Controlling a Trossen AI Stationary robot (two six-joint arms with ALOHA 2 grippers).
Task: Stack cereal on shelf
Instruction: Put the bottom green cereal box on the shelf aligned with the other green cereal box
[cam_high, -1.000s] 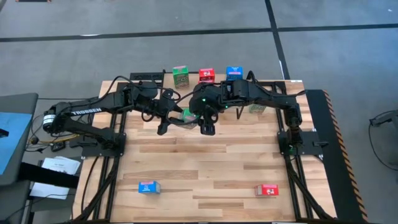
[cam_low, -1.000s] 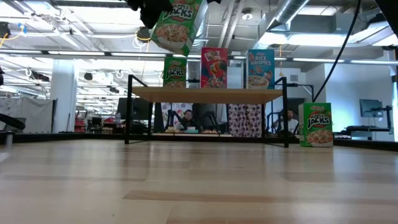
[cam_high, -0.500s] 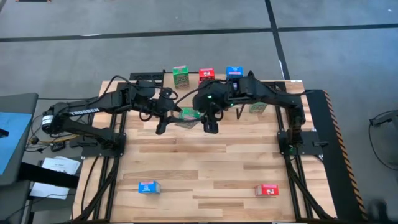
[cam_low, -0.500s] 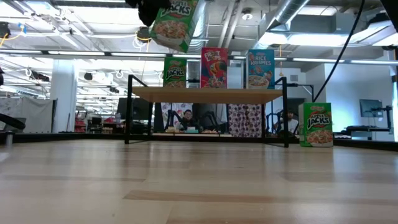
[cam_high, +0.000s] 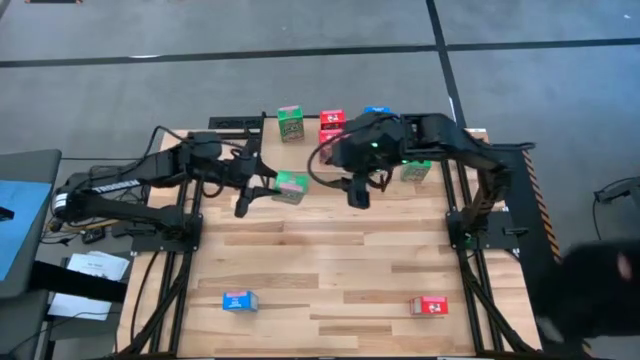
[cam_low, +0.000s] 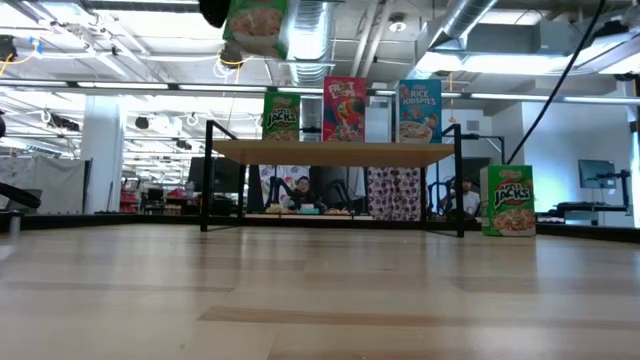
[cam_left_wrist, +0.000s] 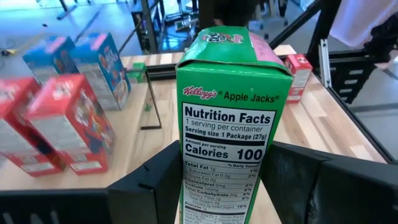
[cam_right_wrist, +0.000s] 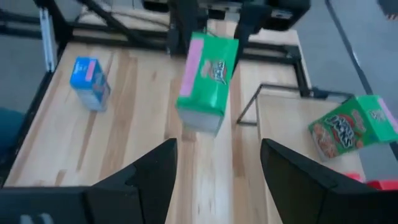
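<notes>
A green cereal box (cam_high: 291, 186) hangs in my left gripper (cam_left_wrist: 224, 168), high above the tabletop and in front of the shelf's left part; the low view shows it (cam_low: 255, 25) at the top. My right gripper (cam_high: 358, 194) is open, just right of that box and in front of the shelf, touching nothing (cam_right_wrist: 217, 162). A green (cam_low: 281, 116), two red (cam_low: 344, 108) and two blue boxes (cam_low: 419, 110) stand on the shelf board. Another green box (cam_low: 510, 200) stands on the table right of the shelf. My left gripper pinches the green box between its two fingers (cam_left_wrist: 158, 183), one on each broad face, at the lower part of the narrow nutrition panel (cam_left_wrist: 224, 186). The fingers come from the table's left. The box is lifted clear and stands roughly upright in the low view.
A blue box (cam_high: 239, 300) lies near the table's near left corner and a red box (cam_high: 431, 305) near the near right. Bare wood lies between them and the shelf. A dark blurred shape (cam_high: 590, 290) stands off the table's near right side. People sit in the room behind the shelf (cam_low: 300, 190).
My right gripper has drawn away from the green box toward the table's right. My left gripper has carried the box a little toward the table's left. The box was tilted in the low view and now stands nearly upright.
</notes>
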